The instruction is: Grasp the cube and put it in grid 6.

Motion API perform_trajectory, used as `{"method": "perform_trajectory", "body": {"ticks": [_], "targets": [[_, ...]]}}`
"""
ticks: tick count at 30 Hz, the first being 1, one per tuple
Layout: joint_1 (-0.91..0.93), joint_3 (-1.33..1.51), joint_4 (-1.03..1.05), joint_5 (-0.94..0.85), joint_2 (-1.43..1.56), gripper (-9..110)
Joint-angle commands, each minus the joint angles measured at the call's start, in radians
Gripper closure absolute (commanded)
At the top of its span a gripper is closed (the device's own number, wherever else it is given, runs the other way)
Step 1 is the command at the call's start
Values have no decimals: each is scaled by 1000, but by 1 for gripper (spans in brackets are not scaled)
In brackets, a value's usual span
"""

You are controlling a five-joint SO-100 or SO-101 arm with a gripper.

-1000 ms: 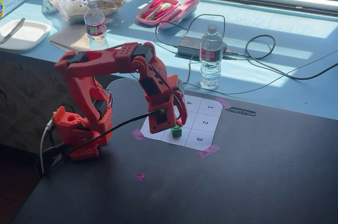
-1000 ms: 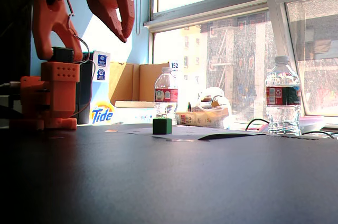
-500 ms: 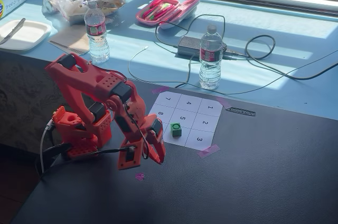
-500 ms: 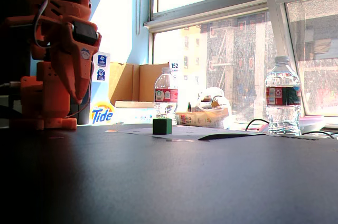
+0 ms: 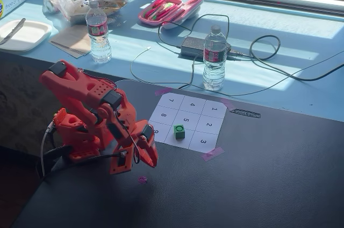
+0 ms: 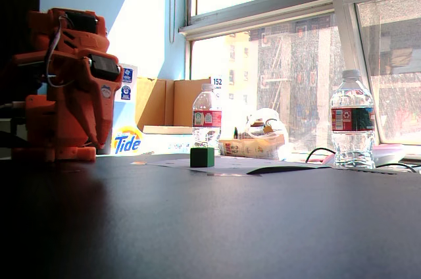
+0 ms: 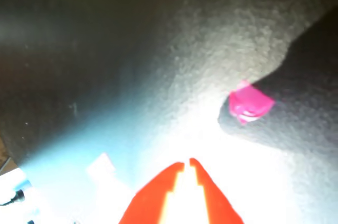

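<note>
The green cube [image 5: 179, 131] stands on the white numbered sheet, in the cell between "9" and "3", which is grid 6 [image 5: 188, 138]; the cube covers the digit. It also shows in the low fixed view [image 6: 202, 156], resting on the sheet's edge. My orange arm [image 6: 66, 88] is folded at the left. My gripper [image 5: 152, 162] points down at the dark mat, left of the sheet and apart from the cube. In the wrist view my gripper [image 7: 187, 161] has its tips almost touching and holds nothing.
A pink tape scrap [image 7: 250, 102] lies on the mat just ahead of the jaws, also seen below the gripper [image 5: 142, 179]. Two water bottles [image 5: 214, 58] [image 5: 99, 31], a power adapter [image 5: 193, 47] with cables and a pink case [image 5: 169, 8] sit behind the sheet.
</note>
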Motion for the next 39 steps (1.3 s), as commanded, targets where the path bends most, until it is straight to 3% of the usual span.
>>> {"method": "perform_trajectory", "body": {"ticks": [1, 21, 39], "targets": [[-35, 17, 67, 5, 95, 101], [-98, 132, 308, 25, 407, 101], [-101, 187, 342, 28, 471, 101]]}}
